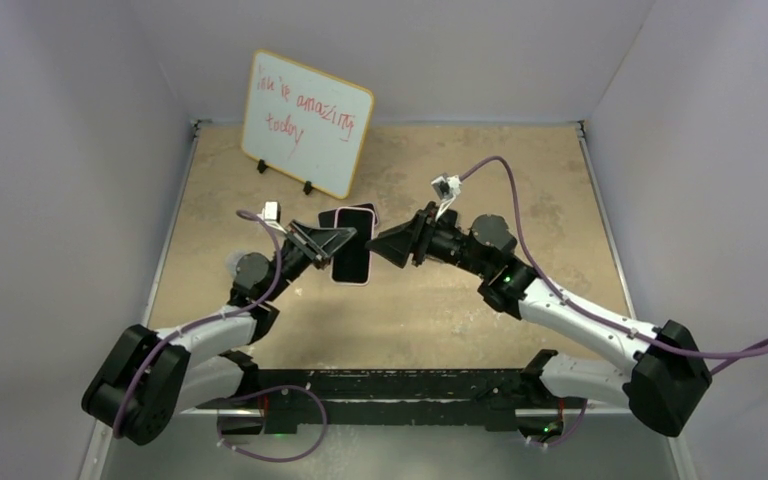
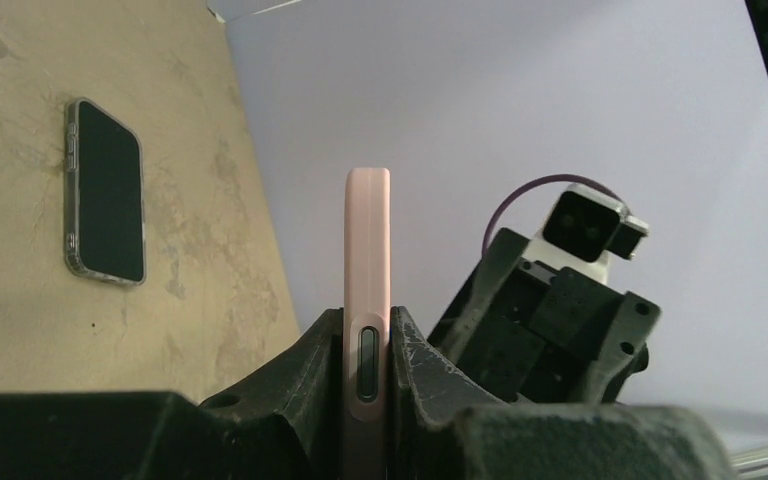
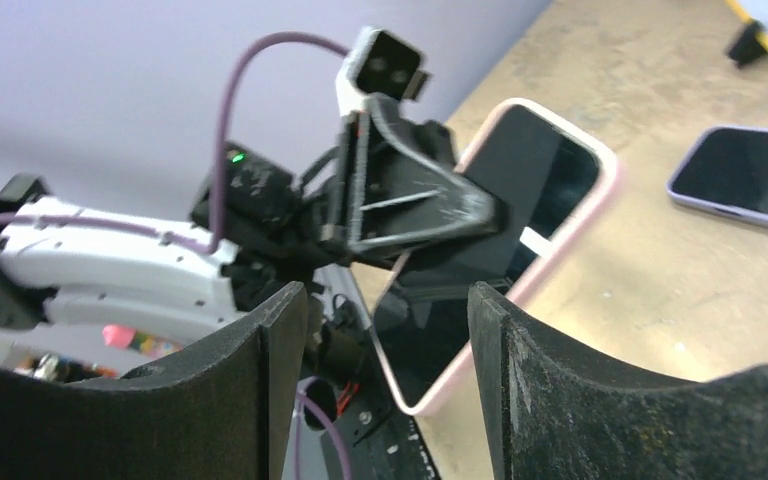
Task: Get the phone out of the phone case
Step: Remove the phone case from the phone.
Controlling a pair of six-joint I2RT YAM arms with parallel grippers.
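Observation:
A phone with a dark screen sits in a pink case (image 1: 352, 258). My left gripper (image 1: 337, 243) is shut on it and holds it above the table. In the left wrist view the pink case (image 2: 367, 240) stands edge-on between the fingers (image 2: 305, 365), with its side button at the pads. My right gripper (image 1: 378, 244) is open, just right of the phone and not touching it. In the right wrist view the cased phone (image 3: 545, 190) hangs beyond the open fingers (image 3: 520, 360), with the left gripper (image 3: 410, 205) clamped across its screen.
A second phone in a clear case (image 2: 106, 190) lies flat on the tan table under and behind the held one; it also shows in the right wrist view (image 3: 750, 175). A small whiteboard (image 1: 305, 120) with red writing stands at the back left.

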